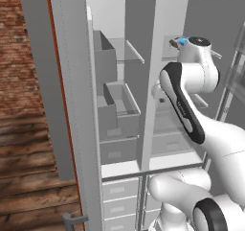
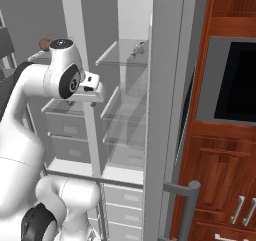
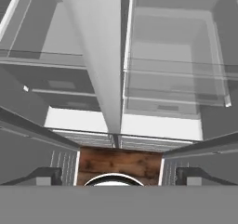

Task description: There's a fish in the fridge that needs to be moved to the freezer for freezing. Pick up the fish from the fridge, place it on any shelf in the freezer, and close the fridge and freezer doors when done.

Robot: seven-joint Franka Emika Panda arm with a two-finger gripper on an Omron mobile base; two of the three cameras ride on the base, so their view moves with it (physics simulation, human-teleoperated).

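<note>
Grey doors [image 1: 72,81] both hung open, our gripper [image 3: 118,175] was spread wide and empty, fish [image 2: 137,50] unpicked on the fridge [image 2: 127,100] shelf.

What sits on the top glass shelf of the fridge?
A small pale fish lies on that shelf, near its right end. The left stretch of the fridge is hidden behind the arm.

A rendered home kitchen is shown: a tall grey side-by-side fridge [image 1: 167,129] and freezer [image 1: 117,105] stand open, flanked by reddish wood cabinets [image 2: 220,185] with a built-in dark oven [image 2: 240,82] at right, a brick wall [image 1: 14,48] at left.
</note>
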